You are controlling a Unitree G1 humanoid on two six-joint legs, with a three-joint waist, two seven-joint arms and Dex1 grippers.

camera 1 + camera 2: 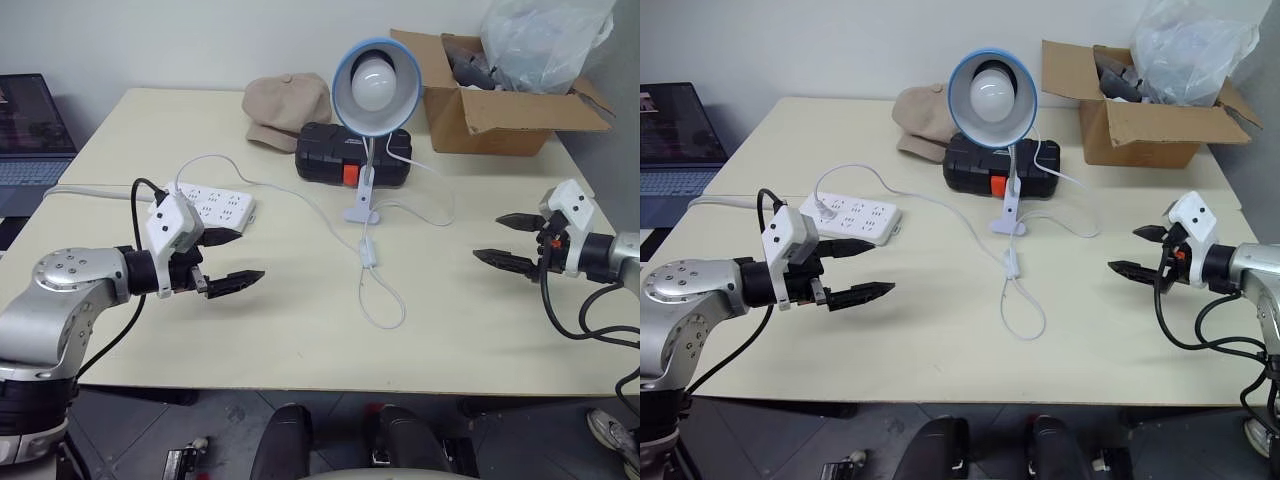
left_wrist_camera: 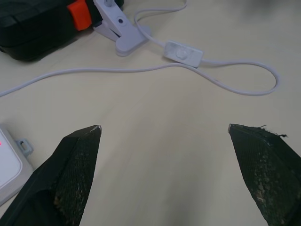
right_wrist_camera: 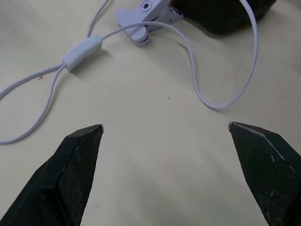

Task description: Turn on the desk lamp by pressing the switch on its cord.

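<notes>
The switch (image 1: 369, 250), a small white oblong block with rounded ends, was found lying flat on the cream table (image 1: 300, 330), just in front of the desk lamp's clip base (image 1: 361, 207). It was threaded on the cord (image 1: 385, 310), a thin white cable that was seen to loop toward the table's front edge beyond the switch and to trail away behind the lamp. The desk lamp (image 1: 376, 85) was seen standing upright near the table's middle, its round light-blue shade (white inside, with a large white globe bulb) turned toward the camera, and no glow could be made out in the bulb.

Behind the lamp a black case (image 1: 345, 155) with an orange latch was set, with a tan cap (image 1: 285, 105) to its left and an open cardboard box (image 1: 500, 105) to its right. A white power strip (image 1: 210, 205) was laid on the left part of the table.

The left gripper (image 1: 232, 258) was held above the table, left of the switch and well apart from it, its fingers spread wide with nothing between them. The right gripper (image 1: 510, 240) was held likewise on the right, spread wide and empty.
</notes>
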